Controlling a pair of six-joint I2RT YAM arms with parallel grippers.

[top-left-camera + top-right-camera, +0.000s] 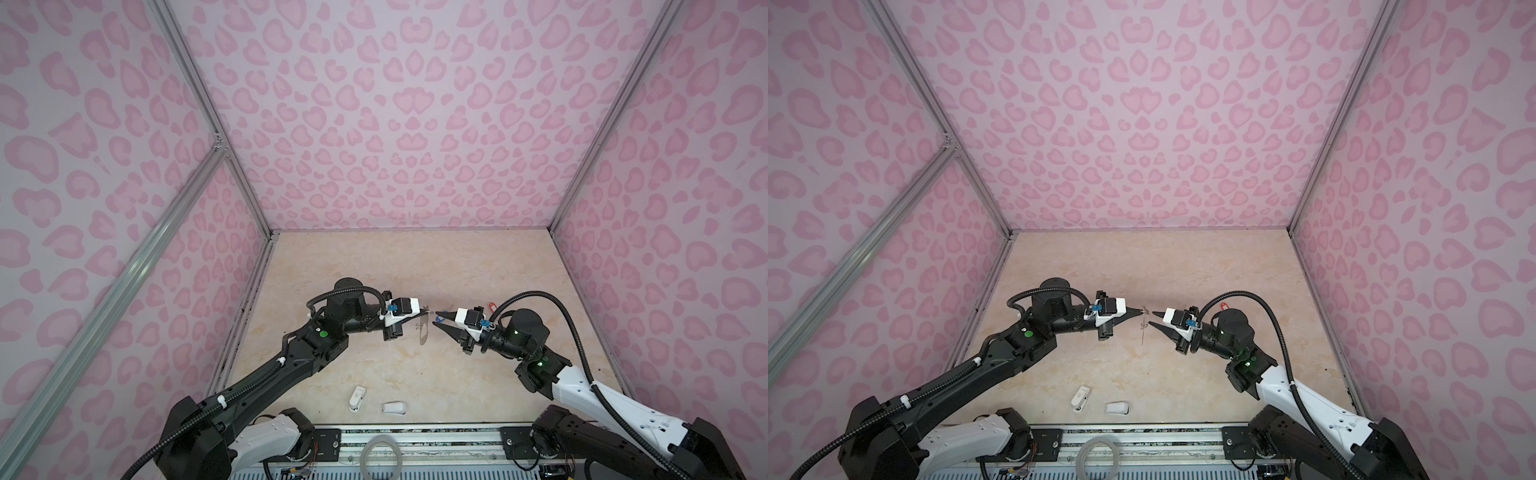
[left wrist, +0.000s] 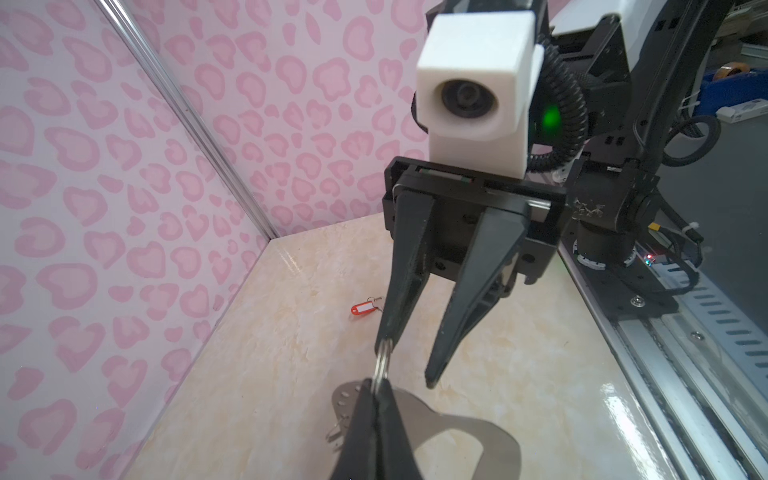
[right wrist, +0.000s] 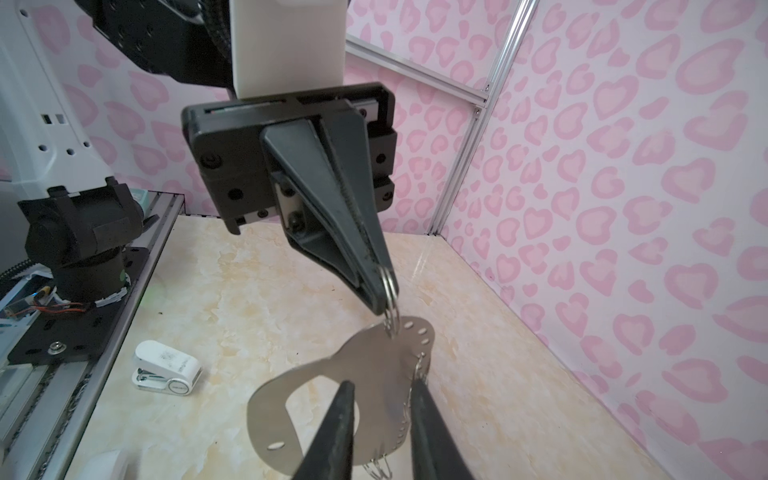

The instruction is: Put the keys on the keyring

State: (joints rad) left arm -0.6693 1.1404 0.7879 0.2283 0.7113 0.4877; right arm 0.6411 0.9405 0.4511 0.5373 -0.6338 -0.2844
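The keyring (image 3: pixel 374 361), a flat grey plate with an oval cut-out and small wire rings on one edge, hangs in the air above the table. My left gripper (image 3: pixel 384 301) is shut on a split ring at the plate's top. The same grip shows in the left wrist view, at my left gripper (image 2: pixel 377 386). My right gripper (image 3: pixel 382 386) faces it with its jaws open and nothing held. One of its fingertips (image 2: pixel 384 343) is at the held ring. The red-orange key (image 2: pixel 363 308) lies on the table behind. A blue bit (image 1: pixel 437 320) shows under the right fingers.
Two small white plastic pieces (image 1: pixel 357 398) (image 1: pixel 394 408) lie near the table's front edge. A pale grey hoop (image 1: pixel 381 457) rests on the front rail. Pink patterned walls close in the left, back and right sides.
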